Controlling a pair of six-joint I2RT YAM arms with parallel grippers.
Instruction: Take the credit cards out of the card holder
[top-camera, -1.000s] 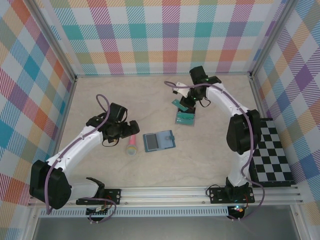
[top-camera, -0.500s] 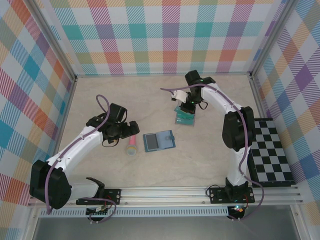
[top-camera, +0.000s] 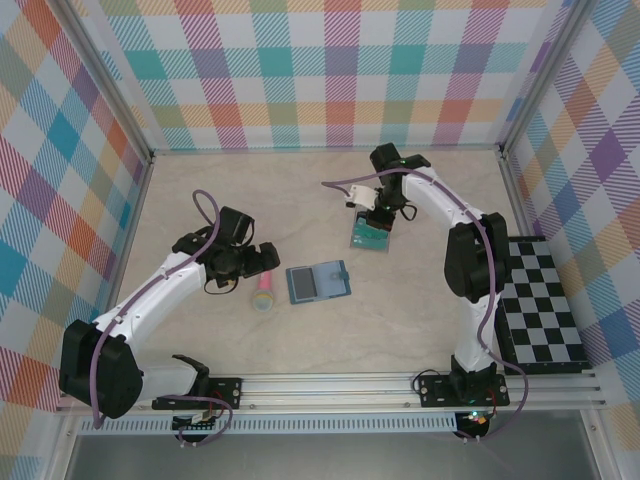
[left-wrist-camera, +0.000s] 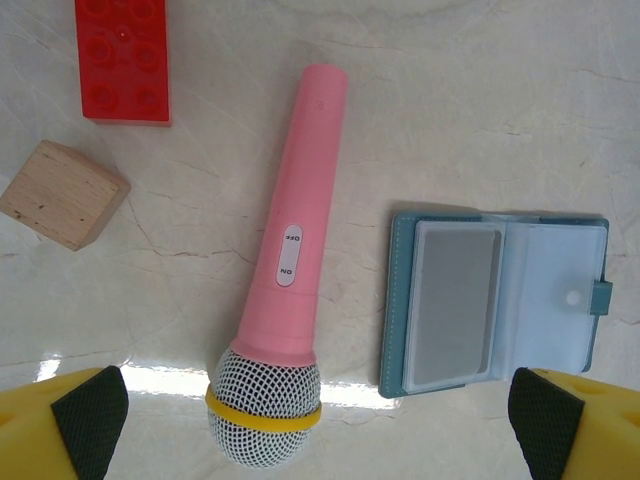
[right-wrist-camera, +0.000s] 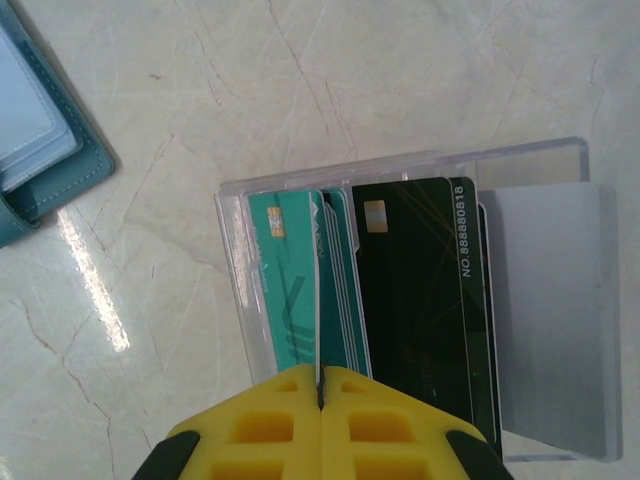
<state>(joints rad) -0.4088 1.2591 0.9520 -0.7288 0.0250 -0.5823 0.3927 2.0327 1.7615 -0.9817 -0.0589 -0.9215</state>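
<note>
The right claw (right-wrist-camera: 320, 385) is pinched tight on a thin credit card (right-wrist-camera: 318, 290), edge up, over the clear plastic tray (right-wrist-camera: 530, 155) of teal-green and black cards (right-wrist-camera: 400, 300). I think it should go low, then let go softly. The small blue folding card holder (top-camera: 318, 282) lies open at 7 o'clock from the tray. The left claw (left-wrist-camera: 318, 415) hangs open at the holder's 9 o'clock.

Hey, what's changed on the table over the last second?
The right gripper, shut on a credit card, moved lower above the clear tray of cards. The left gripper, card holder and pink microphone stayed put.
</note>
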